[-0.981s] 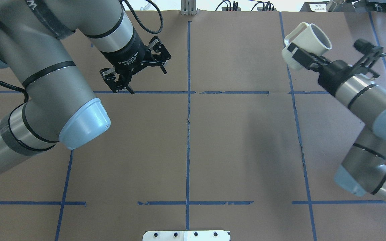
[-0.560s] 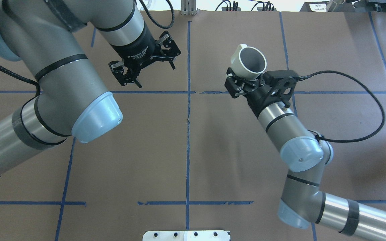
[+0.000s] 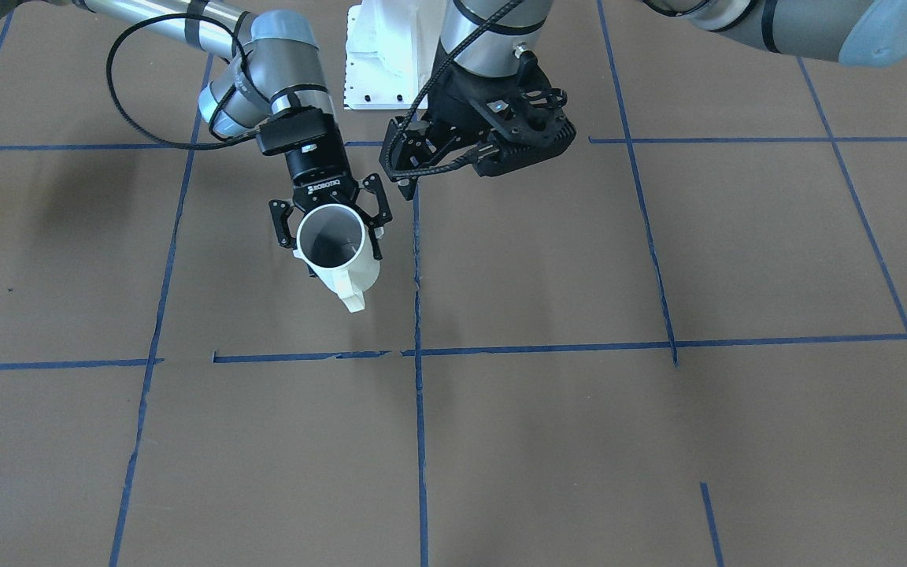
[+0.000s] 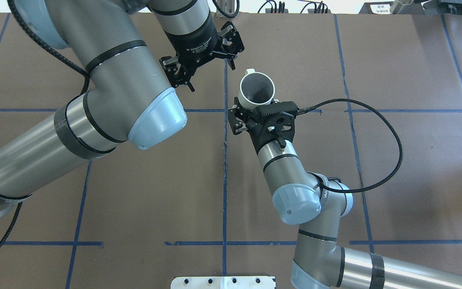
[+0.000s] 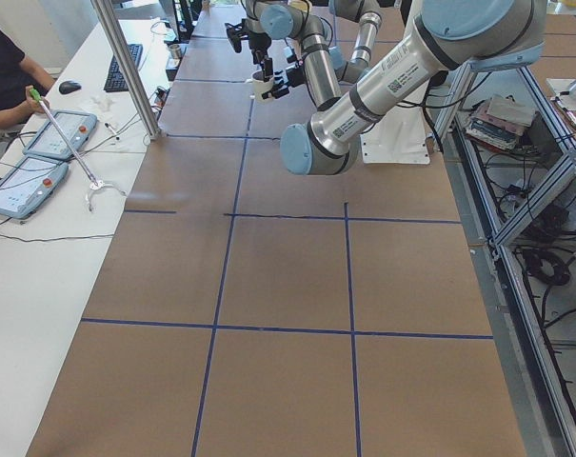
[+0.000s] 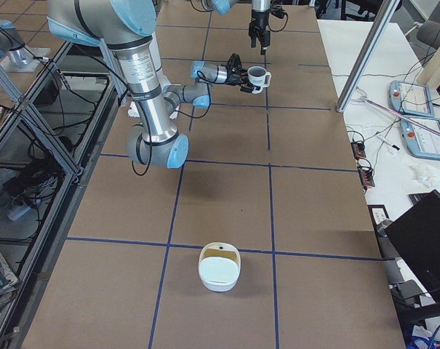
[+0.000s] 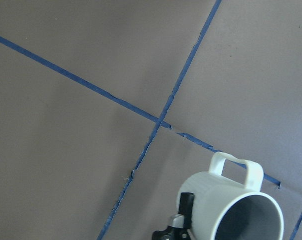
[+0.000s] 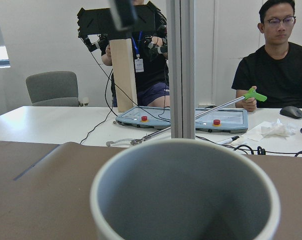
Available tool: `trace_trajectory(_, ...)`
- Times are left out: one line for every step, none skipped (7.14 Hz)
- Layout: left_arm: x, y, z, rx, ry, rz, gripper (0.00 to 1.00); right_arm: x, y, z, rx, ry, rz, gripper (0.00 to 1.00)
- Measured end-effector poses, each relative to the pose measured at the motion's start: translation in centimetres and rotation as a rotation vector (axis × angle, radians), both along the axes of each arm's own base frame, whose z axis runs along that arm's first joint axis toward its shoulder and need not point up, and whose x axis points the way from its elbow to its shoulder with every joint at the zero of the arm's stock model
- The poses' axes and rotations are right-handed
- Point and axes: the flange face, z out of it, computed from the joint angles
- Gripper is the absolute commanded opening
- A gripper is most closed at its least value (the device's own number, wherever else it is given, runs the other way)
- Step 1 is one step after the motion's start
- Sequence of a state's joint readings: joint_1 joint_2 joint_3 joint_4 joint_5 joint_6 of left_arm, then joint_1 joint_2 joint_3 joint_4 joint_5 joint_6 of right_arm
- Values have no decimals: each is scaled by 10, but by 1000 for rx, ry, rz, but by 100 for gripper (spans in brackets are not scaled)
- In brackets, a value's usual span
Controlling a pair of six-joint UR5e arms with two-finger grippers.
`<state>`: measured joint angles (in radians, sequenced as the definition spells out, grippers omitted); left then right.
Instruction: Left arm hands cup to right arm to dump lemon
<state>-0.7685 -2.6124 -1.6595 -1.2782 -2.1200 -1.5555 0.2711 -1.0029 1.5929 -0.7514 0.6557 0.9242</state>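
Hanging above the counter middle, the cup is gripped mouth-up by the right pincer; the left pincer is spread empty.

The cup sits in the right gripper, off the table, over its middle lengthwise and nearer the far edge, handle toward that edge. The left gripper hangs just beside the cup, on its left and slightly farther out. A container lies on the table near the right end, well apart
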Motion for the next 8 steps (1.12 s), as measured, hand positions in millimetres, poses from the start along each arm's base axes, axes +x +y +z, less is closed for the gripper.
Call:
trace_trajectory(7, -4, 0, -11, -11, 3, 92, -7, 9, -6, 5, 17, 10, 4)
trace_trajectory(12, -8, 1, -23, -23, 4, 89, -12, 14, -10, 5, 37, 17, 4)
trace_trajectory(15, -9, 3, -40, -40, 6, 88, -15, 16, -10, 4, 50, 21, 4)
trace_trajectory(17, -8, 6, -59, -60, 10, 88, -15, 17, -10, 3, 55, 23, 4)
trace_trajectory(25, -3, 10, -71, -74, 23, 86, -15, 17, -11, 3, 56, 23, 4)
trace_trajectory(37, 5, 13, -76, -83, 42, 86, -16, 17, -11, 4, 56, 23, 4)
trace_trajectory(45, 12, 15, -78, -87, 57, 81, -16, 17, -12, 4, 56, 24, 4)
trace_trajectory(50, 16, 15, -78, -88, 67, 70, -16, 17, -12, 3, 56, 24, 4)
